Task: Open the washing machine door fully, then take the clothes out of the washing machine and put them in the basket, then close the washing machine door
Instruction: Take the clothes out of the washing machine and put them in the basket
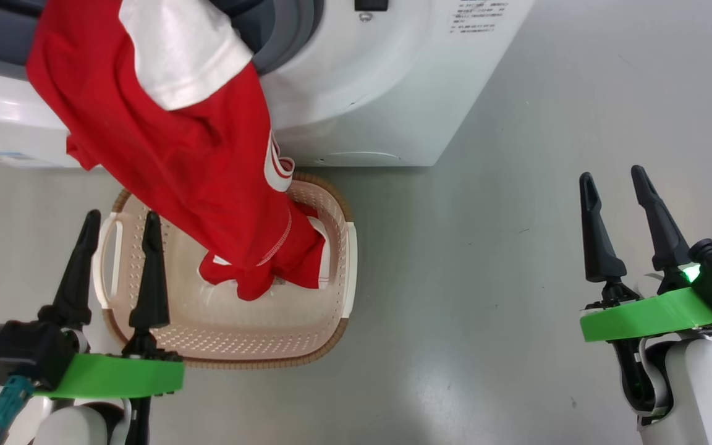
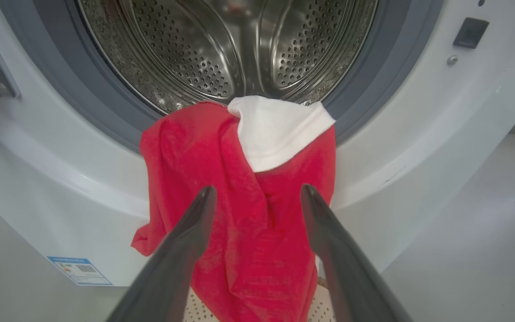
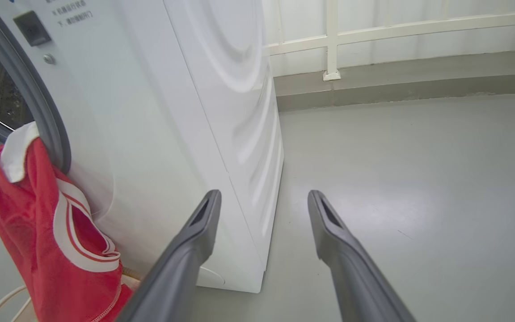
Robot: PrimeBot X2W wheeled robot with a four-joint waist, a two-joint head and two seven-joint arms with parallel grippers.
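Clothes: a soft bright red fabric garment (image 1: 195,154) with a white panel and white striped trim hangs out of the drum mouth, over the gasket and down the machine's front; its lower end lies bunched inside the basket.
Washing machine: a big white boxy front-loader (image 1: 381,93); its opening is uncovered, showing the perforated steel drum (image 2: 221,44) ringed by a grey rubber gasket (image 2: 105,103). A small blue-edged printed sticker (image 2: 79,270) sits low on its front.
Basket: a cream perforated plastic rectangular basket (image 1: 269,327) with a brown woven-look rim stands on the floor just in front of the machine.
Left gripper (image 1: 122,214): fingers spread wide, holding nothing, over the basket's left side and pointing at the hanging garment.
Right gripper (image 1: 612,172): fingers spread wide, empty, well apart from the basket, over bare floor to the right of the machine.
Floor: smooth grey surface (image 1: 517,278).
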